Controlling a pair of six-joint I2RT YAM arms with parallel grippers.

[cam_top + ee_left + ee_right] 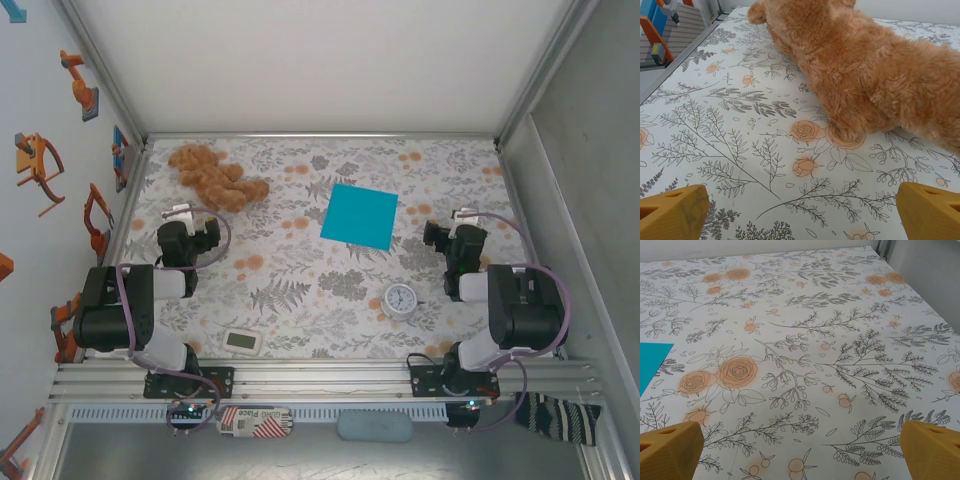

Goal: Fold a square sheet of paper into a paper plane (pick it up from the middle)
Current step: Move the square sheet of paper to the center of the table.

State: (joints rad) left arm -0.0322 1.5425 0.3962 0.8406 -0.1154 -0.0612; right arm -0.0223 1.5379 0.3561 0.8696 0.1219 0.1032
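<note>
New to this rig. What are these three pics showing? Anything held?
Two robot arms bolted side by side: left arm, right arm. One picture looks down from above and behind them. The other two come from cameras on each wrist, where the yellow wedges at the bottom corners are that arm's own jaws. On the floral table lie a turquoise square sheet of paper, a teddy bear, a small clock and a white gadget. Both jaws stand open; nothing is held.
</note>
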